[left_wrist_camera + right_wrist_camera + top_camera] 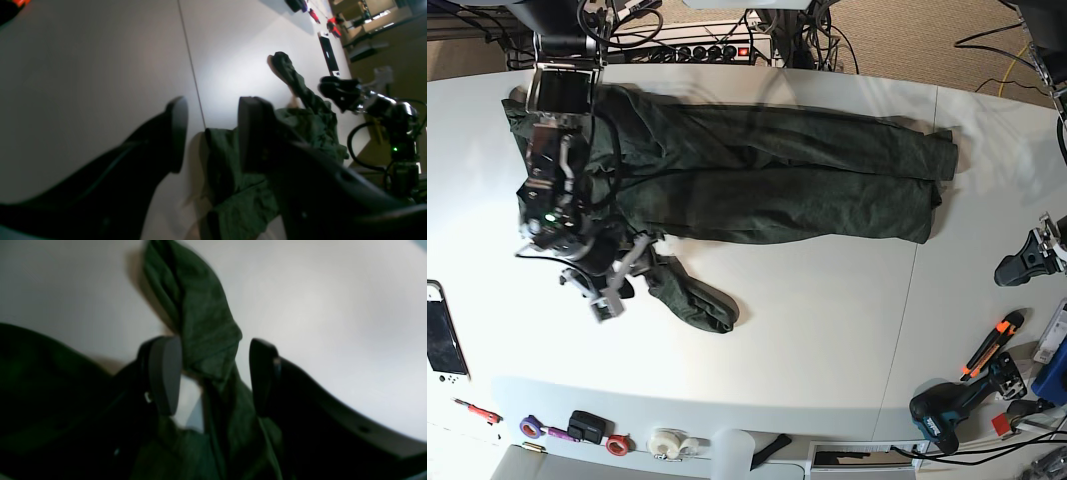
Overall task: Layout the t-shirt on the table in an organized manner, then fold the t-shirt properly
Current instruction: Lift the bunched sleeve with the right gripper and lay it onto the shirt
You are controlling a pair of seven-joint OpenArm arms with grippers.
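Spread apart, the right gripper point(213, 373) hangs over a twisted sleeve of the t-shirt point(757, 170); in its wrist view the olive fabric runs between the 2 pads point(165, 373), touching neither that I can see. In the base view this gripper point(612, 290) sits just beside the sleeve that trails down toward the near edge.

Jaws of the left gripper point(210, 133) also stand spread, holding nothing, above the garment's end and the bare table point(827, 330). In the base view only its black tip point(1027, 262) shows at the right edge, well apart from the cloth.

Laid lengthwise along the far half of the white tabletop, the shirt is wrinkled and bunched near the right arm. 1 thin dark seam line point(191, 66) crosses the surface.

Along the near edge lie a white handheld device point(442, 335), tape rolls point(667, 443) and a dark drill point(952, 405); an orange-handled tool point(989, 348) lies at the right. Cables and a power strip point(717, 50) lie beyond the far edge, on brown flooring. No writing is legible.
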